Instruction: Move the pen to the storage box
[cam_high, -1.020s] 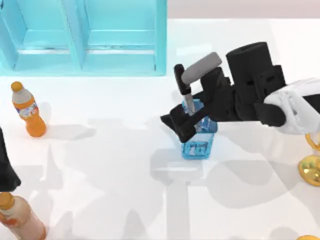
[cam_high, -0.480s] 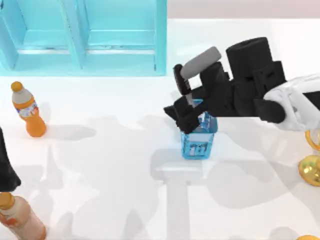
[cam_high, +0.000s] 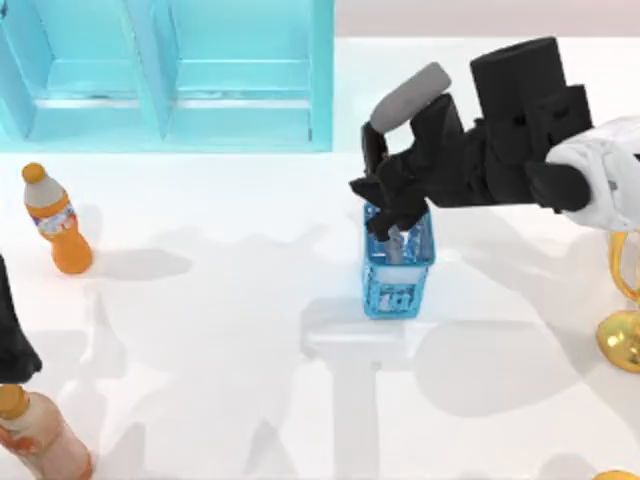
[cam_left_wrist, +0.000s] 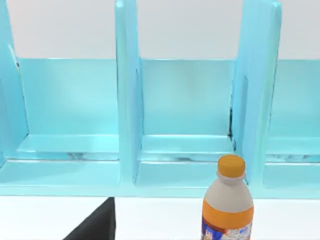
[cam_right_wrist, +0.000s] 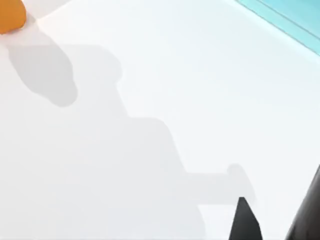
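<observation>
The pen (cam_high: 372, 150) stands nearly upright, black cap on top. Its silvery-grey barrel (cam_high: 397, 243) reaches down into the storage box (cam_high: 398, 287), a small clear blue box at the middle of the table. My right gripper (cam_high: 385, 205) comes in from the right just above the box's far rim and is shut on the pen. Its dark fingertips (cam_right_wrist: 245, 222) show over bare table in the right wrist view. My left arm (cam_high: 12, 335) is parked at the table's left edge.
A cyan shelf unit (cam_high: 170, 75) (cam_left_wrist: 125, 100) fills the back left. An orange bottle (cam_high: 55, 220) (cam_left_wrist: 227, 205) stands at the left and another bottle (cam_high: 40, 435) at the front left corner. A gold stand (cam_high: 622, 335) is at the right edge.
My right gripper has shifted toward the back and slightly right with the pen. The pen's lower end still sits inside the blue box.
</observation>
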